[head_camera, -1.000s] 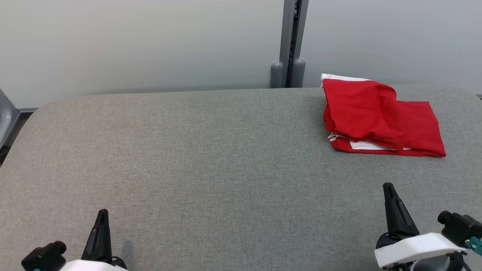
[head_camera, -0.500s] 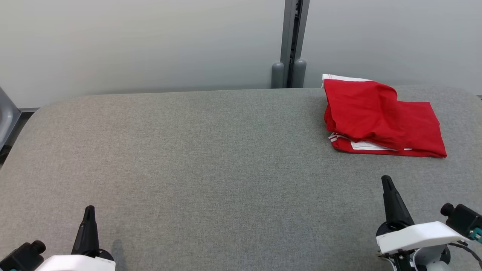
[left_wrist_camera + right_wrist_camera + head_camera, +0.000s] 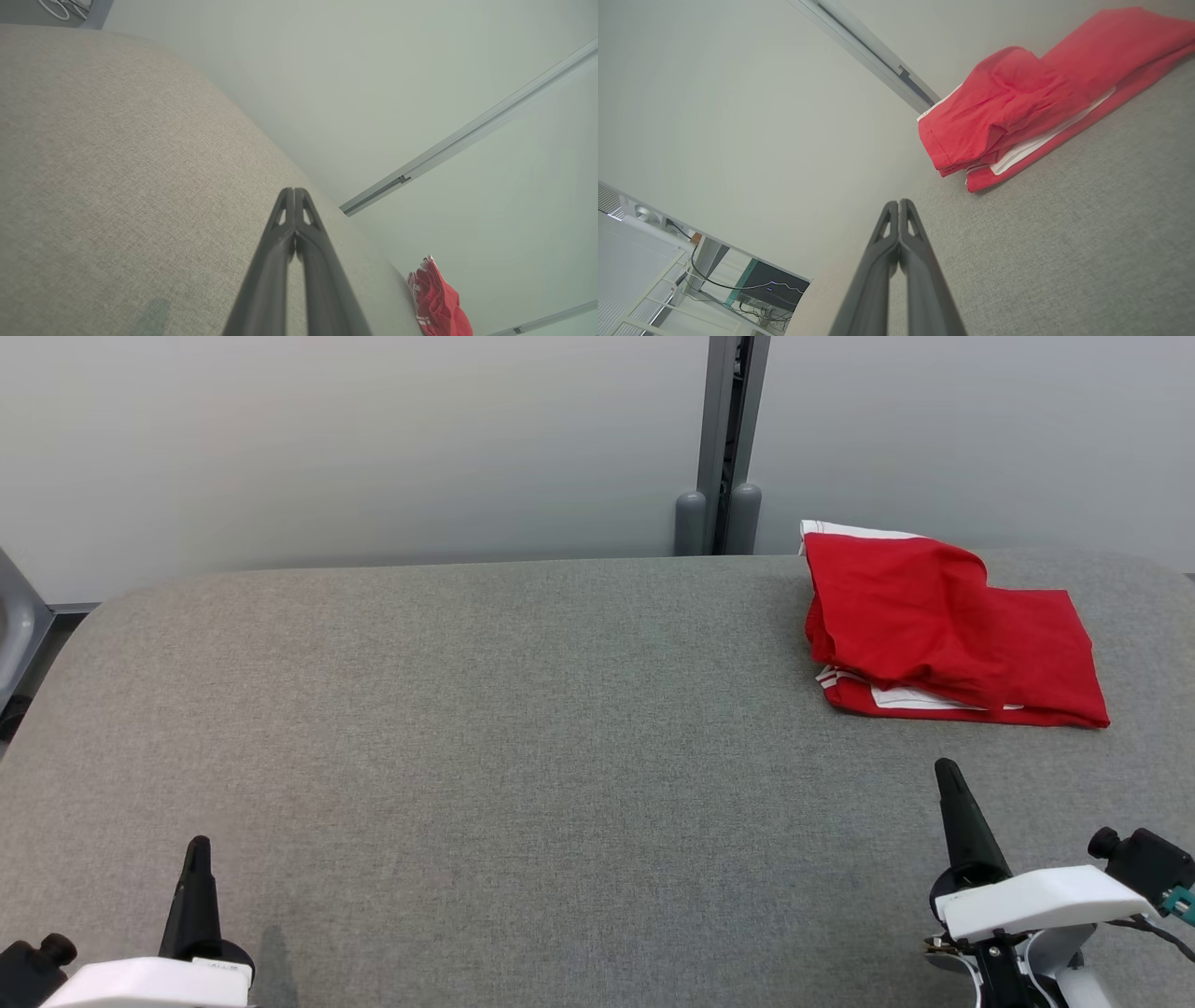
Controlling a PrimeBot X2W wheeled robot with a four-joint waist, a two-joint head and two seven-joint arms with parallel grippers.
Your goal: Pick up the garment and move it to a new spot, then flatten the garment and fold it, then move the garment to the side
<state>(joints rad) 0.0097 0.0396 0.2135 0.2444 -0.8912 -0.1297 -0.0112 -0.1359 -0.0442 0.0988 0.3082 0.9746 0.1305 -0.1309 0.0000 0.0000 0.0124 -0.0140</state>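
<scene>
Left gripper (image 3: 196, 847) slid outward, closed, empty | right gripper (image 3: 945, 767) closed, empty | folded red cloth garment (image 3: 943, 625) at grey tabletop's (image 3: 523, 709) far-right corner | task looks finished; next, retract arms

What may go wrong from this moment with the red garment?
1. The red garment lies at the far edge of the table; a nudge might push it off.
2. Its top layer is bunched, so the fold may open.
3. The shut right gripper points toward it and might snag it.
</scene>
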